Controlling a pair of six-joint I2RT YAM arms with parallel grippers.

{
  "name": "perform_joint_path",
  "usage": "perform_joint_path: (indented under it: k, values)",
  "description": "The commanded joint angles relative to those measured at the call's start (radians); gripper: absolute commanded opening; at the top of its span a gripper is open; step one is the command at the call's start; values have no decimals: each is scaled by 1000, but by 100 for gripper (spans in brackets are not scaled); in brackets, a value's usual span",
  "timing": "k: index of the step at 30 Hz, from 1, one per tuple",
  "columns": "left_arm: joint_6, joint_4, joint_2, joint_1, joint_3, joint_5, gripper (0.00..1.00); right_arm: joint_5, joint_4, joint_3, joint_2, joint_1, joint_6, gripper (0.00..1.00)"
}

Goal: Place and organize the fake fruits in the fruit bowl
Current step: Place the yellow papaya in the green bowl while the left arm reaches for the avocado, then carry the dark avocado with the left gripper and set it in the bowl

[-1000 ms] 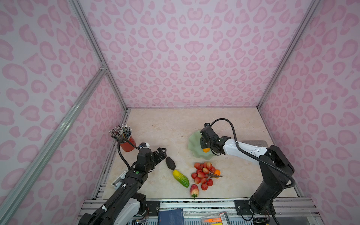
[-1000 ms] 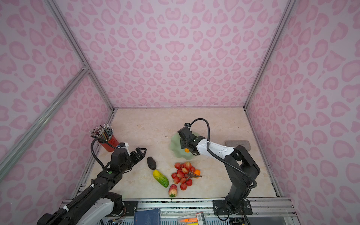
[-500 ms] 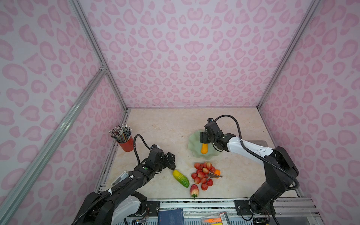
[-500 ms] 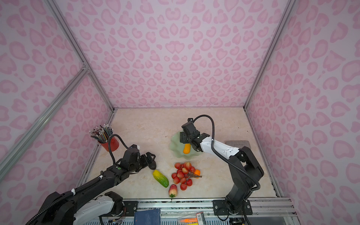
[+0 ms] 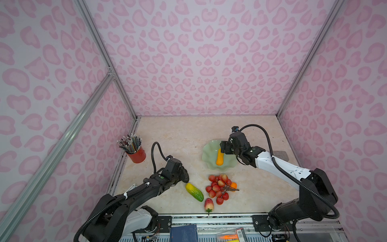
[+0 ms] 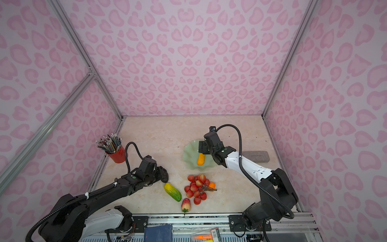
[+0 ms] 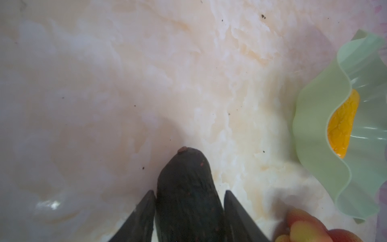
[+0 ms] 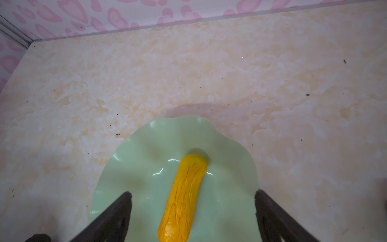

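Dark avocado between left claw jaws, grip uncertain: squeeze mid-body, lift toward the two-o'clock fruit bowl; right claw gapes, released.

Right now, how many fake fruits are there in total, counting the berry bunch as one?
6. Orange gourd in the bowl; avocado between fingers of the left gripper; ribbed yellow-green fruit, berry cluster, orange ball beside it, and strawberry on the table. The cluster may hide more.

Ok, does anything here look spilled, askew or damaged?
Nothing stands out. The red cup stands upright with its pencils in, the fruit bowl sits flat with the orange-yellow gourd lying inside, and nothing looks broken.
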Motion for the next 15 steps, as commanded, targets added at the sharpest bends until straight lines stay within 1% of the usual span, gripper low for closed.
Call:
perform_joint_path:
  k: [1, 4, 7, 10, 13, 14, 15]
  values:
    - [-14, 23, 35, -15, 6, -20, 51, -6, 36, -40, -31, -8, 21, 91]
    - [-12, 10, 55, -18, 21, -26, 44, -7, 60, -69, -46, -14, 30, 91]
    - [5, 13, 23, -23, 47, -22, 38, -13, 21, -52, -57, -22, 26, 91]
    - [81, -10, 9, -28, 116, -29, 37, 2, 47, -82, -83, -28, 24, 91]
    - [167, -53, 27, -29, 222, 2, 37, -42, 60, -103, -111, -60, 36, 92]
    - [184, -56, 39, -33, 254, 18, 34, -54, 57, -104, -118, -70, 39, 91]
    - [209, -54, 56, -42, 293, 33, 33, -55, 51, -109, -134, -75, 36, 91]
